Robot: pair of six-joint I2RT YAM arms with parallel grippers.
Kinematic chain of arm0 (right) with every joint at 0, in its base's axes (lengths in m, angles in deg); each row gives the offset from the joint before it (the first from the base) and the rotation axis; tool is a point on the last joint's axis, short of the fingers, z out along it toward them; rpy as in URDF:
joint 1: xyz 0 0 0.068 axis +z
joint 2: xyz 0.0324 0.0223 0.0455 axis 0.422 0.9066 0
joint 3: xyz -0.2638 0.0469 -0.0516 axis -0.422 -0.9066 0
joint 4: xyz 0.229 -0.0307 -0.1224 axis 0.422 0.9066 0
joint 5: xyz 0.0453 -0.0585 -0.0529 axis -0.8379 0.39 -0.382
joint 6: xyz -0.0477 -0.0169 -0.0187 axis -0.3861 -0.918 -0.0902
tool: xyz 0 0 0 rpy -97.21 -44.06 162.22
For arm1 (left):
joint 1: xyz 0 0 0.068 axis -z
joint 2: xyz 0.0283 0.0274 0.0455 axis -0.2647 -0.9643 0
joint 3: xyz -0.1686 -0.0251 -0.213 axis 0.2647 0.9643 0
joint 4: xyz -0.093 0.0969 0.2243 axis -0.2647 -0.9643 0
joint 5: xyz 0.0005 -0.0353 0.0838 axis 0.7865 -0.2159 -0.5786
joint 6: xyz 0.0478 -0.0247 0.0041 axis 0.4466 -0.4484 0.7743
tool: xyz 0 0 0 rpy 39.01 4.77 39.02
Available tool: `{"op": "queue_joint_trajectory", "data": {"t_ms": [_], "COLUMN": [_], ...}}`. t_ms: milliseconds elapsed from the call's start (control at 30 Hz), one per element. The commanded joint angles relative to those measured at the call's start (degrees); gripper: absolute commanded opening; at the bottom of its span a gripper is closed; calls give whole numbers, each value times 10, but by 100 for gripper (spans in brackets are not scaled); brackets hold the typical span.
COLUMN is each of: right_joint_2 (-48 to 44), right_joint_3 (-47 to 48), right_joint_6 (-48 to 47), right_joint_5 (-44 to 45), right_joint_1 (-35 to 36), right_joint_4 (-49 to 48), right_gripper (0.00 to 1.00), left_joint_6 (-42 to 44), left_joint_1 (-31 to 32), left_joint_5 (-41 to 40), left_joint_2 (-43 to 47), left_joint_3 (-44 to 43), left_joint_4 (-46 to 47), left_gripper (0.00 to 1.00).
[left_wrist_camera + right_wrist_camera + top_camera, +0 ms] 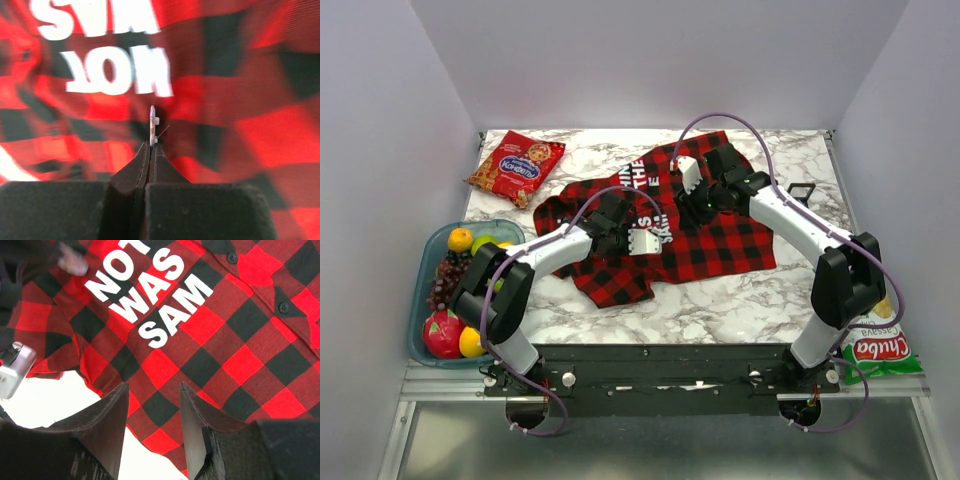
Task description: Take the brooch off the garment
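The garment (720, 240), a red-and-black checked shirt with white block letters, lies spread on the marble table; its letters also show in the right wrist view (150, 290). In the left wrist view the brooch (152, 122) appears edge-on as a thin silvery disc. My left gripper (151, 145) is shut on its lower edge, close over the blurred shirt (260, 135). From above, the left gripper (618, 218) is over the shirt's left part, and the brooch is not visible there. My right gripper (152, 387) hangs open above the shirt's hem, holding nothing; from above it (705, 200) is near the lettering.
A red snack packet (517, 165) lies at the back left. A blue tray (425, 290) of fruit stands at the left edge. A green chips bag (875, 350) rests by the right arm's base. The left arm's white camera housing (15, 367) shows beside the shirt.
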Motion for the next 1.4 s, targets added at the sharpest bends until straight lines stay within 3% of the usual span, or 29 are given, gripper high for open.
{"op": "queue_joint_trajectory", "data": {"t_ms": [0, 400, 500, 600, 633, 667, 767, 800, 867, 1033, 1233, 1367], "right_joint_2": [-16, -12, -11, -13, -14, -14, -18, -17, -17, 11, 54, 70], "right_joint_3": [-10, -9, -7, 1, 7, 12, 33, 41, 63, 134, 228, 260], "right_joint_6": [-8, -12, -11, -3, -2, -1, -5, -21, -45, -57, 43, 65], "right_joint_5": [12, 22, 22, 13, 5, -3, -55, -88, -117, -215, -272, -302], "right_joint_1": [-4, -5, -5, -11, -13, -16, -27, -31, -32, -33, -32, -32], "right_joint_4": [-2, -9, -9, -8, -5, -3, 10, 16, 30, 49, 19, 26], "right_gripper": [53, 53, 53, 53, 53, 52, 49, 48, 46, 47, 53, 55], "left_joint_6": [114, 248, 231, 92, 36, -58, -214, -234, -262, -416, -557, -703], "left_joint_1": [1, -5, -28, -73, -89, -113, -188, -198, -209, -209, -210, -210], "left_joint_5": [-93, -118, -124, -67, -17, 91, 279, 387, 465, 609, 658, 699], "left_joint_2": [18, -1, -6, -21, -27, -42, -73, -77, -77, -52, -30, -12], "left_joint_3": [30, 57, 41, -71, -156, -199, -311, -323, -332, -282, -245, -209], "left_joint_4": [137, 234, 230, 96, 49, -46, -155, -170, -186, -78, 79, 223], "left_gripper": [1, 0, 0, 0, 0, 0, 0, 0, 0, 0, 0, 0]}}
